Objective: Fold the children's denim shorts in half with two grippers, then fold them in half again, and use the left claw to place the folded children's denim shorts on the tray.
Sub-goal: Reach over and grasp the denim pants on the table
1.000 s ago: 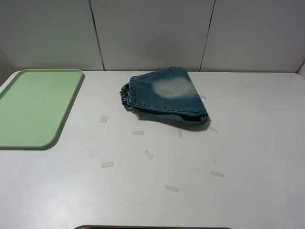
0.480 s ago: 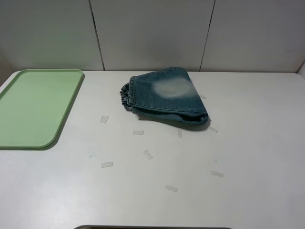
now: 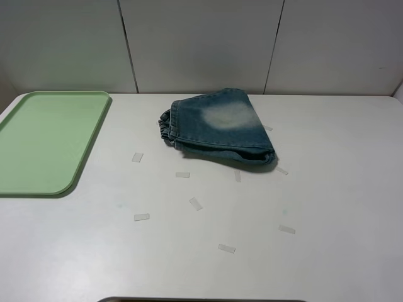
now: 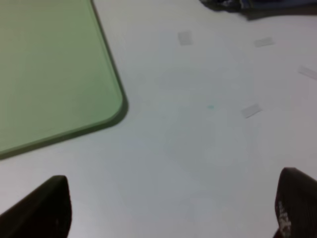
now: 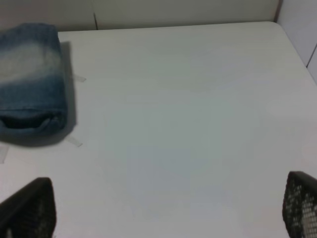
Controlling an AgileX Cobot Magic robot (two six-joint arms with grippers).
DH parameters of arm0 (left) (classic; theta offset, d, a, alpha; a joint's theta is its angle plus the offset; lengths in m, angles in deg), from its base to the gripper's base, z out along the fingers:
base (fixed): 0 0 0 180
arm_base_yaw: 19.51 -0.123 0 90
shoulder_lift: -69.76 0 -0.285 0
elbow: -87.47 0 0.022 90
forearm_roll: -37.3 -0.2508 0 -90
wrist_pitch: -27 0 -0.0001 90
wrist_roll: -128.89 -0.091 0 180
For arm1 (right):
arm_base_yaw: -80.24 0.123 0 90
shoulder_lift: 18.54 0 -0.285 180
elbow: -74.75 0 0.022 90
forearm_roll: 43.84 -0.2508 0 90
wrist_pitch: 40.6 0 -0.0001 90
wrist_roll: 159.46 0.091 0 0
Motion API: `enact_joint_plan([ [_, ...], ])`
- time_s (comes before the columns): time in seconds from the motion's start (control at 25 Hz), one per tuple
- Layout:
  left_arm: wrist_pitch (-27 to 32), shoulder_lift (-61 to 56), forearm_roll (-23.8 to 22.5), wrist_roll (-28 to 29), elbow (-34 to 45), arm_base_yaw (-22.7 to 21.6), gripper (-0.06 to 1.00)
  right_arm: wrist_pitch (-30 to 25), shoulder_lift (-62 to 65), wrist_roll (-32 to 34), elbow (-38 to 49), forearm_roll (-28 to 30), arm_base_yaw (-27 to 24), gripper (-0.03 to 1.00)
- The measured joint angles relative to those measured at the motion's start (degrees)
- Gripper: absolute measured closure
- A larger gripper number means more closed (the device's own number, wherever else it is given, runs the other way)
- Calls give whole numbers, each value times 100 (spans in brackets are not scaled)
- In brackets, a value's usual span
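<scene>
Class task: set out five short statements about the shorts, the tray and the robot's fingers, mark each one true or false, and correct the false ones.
1. The shorts lie on the tray. False: they lie folded on the white table, apart from the tray.
2. In the high view, the tray is left of the shorts. True.
3. Small pale strips lie on the table in front of the shorts. True.
4. The left fingers grip the shorts. False: they stand open over bare table near the tray's corner, holding nothing.
5. The right fingers are shut. False: they are wide open with nothing between them.
</scene>
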Motion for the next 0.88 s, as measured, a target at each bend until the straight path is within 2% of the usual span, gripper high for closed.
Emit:
enact_joint_plan([
  [0.12,-93,0,123,106,-60,0,13,0,0,0,0,0,0,27],
  [0.36,-1403,420,976,544,-122,0,13,0,0,0,0,0,0,27],
  [0.6,-2136,2562,1696,602,-173,0,13,0,0,0,0,0,0,27],
  [0.64,-2136,2562,1696,602,-173,0,13,0,0,0,0,0,0,27],
  [0.68,-2294,3331,1984,594,-277,0,13,0,0,0,0,0,0,27],
  [0.88,-2638,5114,2534,238,-758,0,13,0,0,0,0,0,0,27],
])
